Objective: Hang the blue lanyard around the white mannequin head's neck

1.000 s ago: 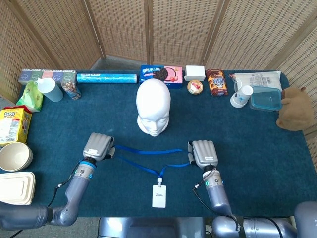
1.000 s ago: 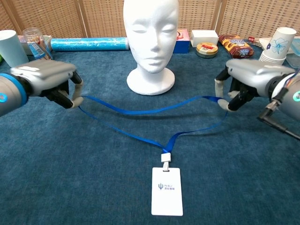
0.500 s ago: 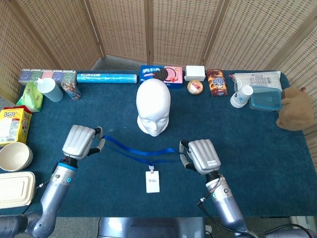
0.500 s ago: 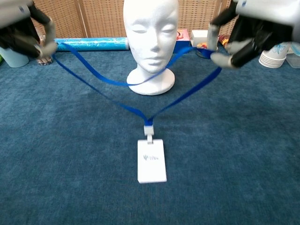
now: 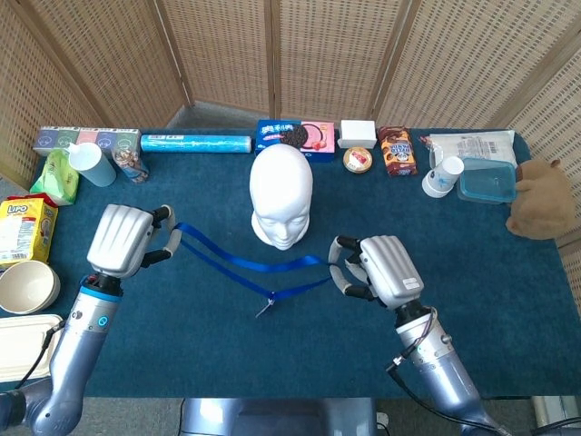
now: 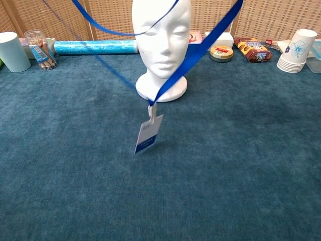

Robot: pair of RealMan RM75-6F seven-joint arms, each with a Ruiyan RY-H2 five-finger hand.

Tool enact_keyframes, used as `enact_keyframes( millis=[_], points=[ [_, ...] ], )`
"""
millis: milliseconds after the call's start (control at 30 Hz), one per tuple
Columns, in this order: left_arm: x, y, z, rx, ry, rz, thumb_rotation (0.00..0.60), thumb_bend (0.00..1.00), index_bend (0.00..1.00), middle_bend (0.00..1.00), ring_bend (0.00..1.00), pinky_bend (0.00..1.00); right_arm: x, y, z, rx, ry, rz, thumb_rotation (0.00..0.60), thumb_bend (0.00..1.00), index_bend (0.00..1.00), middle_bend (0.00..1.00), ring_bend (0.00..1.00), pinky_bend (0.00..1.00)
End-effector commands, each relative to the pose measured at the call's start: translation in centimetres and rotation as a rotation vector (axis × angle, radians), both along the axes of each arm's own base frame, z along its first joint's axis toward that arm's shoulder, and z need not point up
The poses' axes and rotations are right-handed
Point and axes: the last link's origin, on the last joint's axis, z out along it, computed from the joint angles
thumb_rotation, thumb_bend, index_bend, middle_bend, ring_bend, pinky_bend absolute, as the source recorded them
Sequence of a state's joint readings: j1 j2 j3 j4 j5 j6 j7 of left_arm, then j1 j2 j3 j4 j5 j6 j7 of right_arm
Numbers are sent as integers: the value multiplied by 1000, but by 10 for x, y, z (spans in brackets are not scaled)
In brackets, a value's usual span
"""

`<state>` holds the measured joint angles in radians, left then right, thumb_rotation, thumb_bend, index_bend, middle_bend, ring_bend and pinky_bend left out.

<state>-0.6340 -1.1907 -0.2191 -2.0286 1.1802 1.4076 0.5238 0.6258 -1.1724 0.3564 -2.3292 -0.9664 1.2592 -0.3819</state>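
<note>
The white mannequin head [image 5: 281, 200] [image 6: 161, 45] stands upright at the table's middle, facing me. The blue lanyard [image 5: 245, 263] [image 6: 200, 45] is lifted off the table and stretched between my two hands in front of the head. My left hand [image 5: 123, 238] pinches its left end and my right hand [image 5: 379, 269] pinches its right end. The white badge [image 6: 148, 135] [image 5: 266, 306] dangles in the air below the strap, tilted. In the chest view both hands are above the frame; only the strap and badge show.
Along the back edge are a blue roll [image 5: 195, 143], a cookie box [image 5: 294, 136], snack packs [image 5: 397, 150], stacked paper cups [image 5: 442, 175] and a blue lidded box [image 5: 487, 180]. At left sit a light blue cup [image 5: 91, 163], a bowl [image 5: 27, 286] and a yellow packet [image 5: 23, 227].
Both hands have risen and spread apart, lifting the lanyard. The badge has left the table and now swings in the air. In the chest view the hands have gone out of frame upward.
</note>
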Motion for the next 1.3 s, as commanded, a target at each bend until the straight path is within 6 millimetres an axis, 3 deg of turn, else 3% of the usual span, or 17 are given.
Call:
enact_keyframes(
  millis=[33,333,800,1067,1300],
  points=[
    [5,5,5,11,-9,0,460,469,625,1000,1000,1000,6,-6,6,0,-12,9,600,540,660,1000,1000,1000],
    [16,27,17,53,-14,22,462,469,625,1000,1000,1000,18,-38,21,-25,-59,4,600,541,661,1000,1000,1000],
    [32,62,16,76,-18,49,461,469,625,1000,1000,1000,35,-86,41,-61,-67,-5,600,541,671,1000,1000,1000],
    [32,86,12,93,-21,87,460,469,625,1000,1000,1000,47,-118,48,-89,-42,-27,600,541,673,1000,1000,1000],
    [28,102,6,92,-26,119,460,469,625,1000,1000,1000,45,-135,49,-105,-18,-68,600,540,673,1000,1000,1000]
  ],
)
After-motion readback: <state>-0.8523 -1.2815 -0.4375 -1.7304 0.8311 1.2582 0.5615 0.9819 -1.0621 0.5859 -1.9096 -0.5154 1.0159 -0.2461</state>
